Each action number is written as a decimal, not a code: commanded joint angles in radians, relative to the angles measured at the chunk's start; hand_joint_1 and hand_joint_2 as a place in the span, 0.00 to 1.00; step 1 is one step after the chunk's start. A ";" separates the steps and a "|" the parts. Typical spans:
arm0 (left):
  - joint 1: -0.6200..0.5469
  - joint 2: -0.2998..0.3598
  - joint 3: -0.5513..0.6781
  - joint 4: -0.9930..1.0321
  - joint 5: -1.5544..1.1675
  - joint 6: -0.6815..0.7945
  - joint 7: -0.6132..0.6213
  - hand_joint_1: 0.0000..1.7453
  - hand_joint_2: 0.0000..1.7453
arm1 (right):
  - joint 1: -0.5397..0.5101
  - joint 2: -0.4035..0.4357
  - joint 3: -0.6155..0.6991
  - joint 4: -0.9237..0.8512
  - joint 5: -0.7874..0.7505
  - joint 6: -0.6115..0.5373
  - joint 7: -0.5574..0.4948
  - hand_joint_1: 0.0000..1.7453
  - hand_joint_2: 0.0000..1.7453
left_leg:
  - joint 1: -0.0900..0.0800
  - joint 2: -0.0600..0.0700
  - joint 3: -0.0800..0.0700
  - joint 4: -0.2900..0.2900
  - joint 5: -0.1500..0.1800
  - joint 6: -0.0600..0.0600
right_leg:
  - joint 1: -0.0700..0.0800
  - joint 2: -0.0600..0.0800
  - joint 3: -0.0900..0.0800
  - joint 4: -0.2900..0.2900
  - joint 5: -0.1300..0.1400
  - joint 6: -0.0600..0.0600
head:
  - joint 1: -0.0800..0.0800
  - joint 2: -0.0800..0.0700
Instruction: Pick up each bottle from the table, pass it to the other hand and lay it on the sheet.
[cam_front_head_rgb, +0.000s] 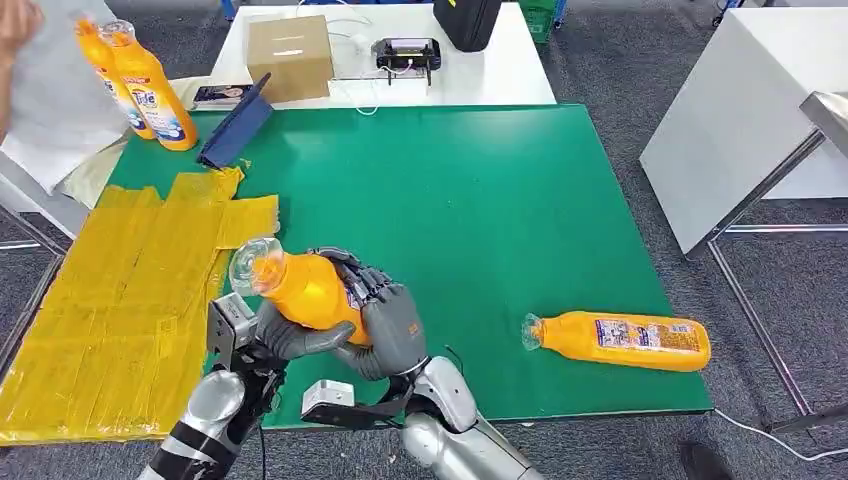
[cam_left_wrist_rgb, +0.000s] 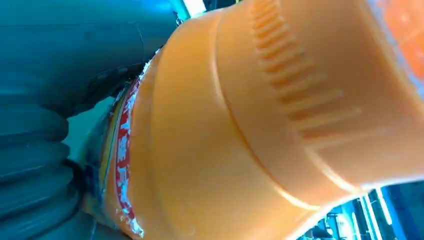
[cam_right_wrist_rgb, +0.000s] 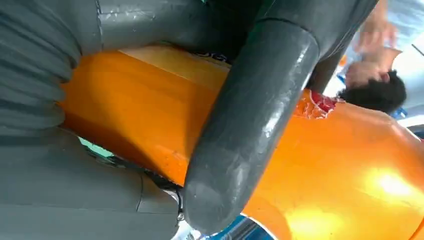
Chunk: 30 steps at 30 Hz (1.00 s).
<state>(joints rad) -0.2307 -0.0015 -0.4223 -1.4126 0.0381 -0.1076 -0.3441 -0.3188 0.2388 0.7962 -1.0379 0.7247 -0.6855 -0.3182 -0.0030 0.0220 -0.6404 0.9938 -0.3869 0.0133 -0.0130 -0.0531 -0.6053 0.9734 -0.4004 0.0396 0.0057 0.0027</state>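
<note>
An orange bottle (cam_front_head_rgb: 305, 290) with a clear cap is held in the air over the front left of the green mat (cam_front_head_rgb: 480, 200), cap pointing left toward the yellow sheet (cam_front_head_rgb: 130, 300). My right hand (cam_front_head_rgb: 390, 320) grips its body, and my left thumb (cam_right_wrist_rgb: 245, 130) lies across the bottle (cam_right_wrist_rgb: 350, 165). My left hand (cam_front_head_rgb: 255, 345) is under the cap end, mostly hidden, with the bottle (cam_left_wrist_rgb: 250, 125) pressed close against the hand (cam_left_wrist_rgb: 35, 150). A second orange bottle (cam_front_head_rgb: 620, 340) lies on its side at the mat's front right.
Two more orange bottles (cam_front_head_rgb: 150, 85) stand at the far left. A blue folder (cam_front_head_rgb: 235, 130) leans at the mat's far left corner. A cardboard box (cam_front_head_rgb: 290, 55) sits on the white table behind. Another white table (cam_front_head_rgb: 740, 110) stands to the right.
</note>
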 joint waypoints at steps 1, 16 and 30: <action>-0.024 -0.020 0.048 0.019 0.010 0.101 0.000 1.00 1.00 | 0.214 -0.054 -0.201 -0.485 0.046 -0.013 -0.161 0.00 0.00 | 0.001 -0.005 0.001 0.000 -0.001 -0.001 | 0.001 -0.001 0.003 0.000 -0.002 -0.001 | 0.000 0.000; -0.062 0.034 0.163 0.060 -0.781 0.659 0.095 1.00 1.00 | 0.361 -0.131 -0.387 -0.810 0.103 -0.013 -0.135 0.00 1.00 | 0.001 -0.003 0.003 0.000 -0.003 -0.001 | 0.000 0.002 0.005 -0.001 -0.002 -0.001 | 0.000 0.000; -0.262 0.255 -0.044 0.617 -1.609 0.475 0.651 1.00 1.00 | 0.205 -0.370 -0.316 -0.512 0.425 0.445 0.372 0.00 1.00 | 0.000 0.000 0.006 -0.003 -0.001 -0.001 | 0.000 0.005 0.008 -0.004 0.000 -0.002 | 0.000 0.000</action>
<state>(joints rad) -0.2803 0.0928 -0.2858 -1.3320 -1.5599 0.4626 0.1815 0.0003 0.0417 0.4398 -1.8020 1.0808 -0.4182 -0.0749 -0.0042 0.0234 -0.6427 0.9937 -0.3875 0.0132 -0.0137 -0.0531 -0.6072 0.9734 -0.3998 0.0392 0.0057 0.0027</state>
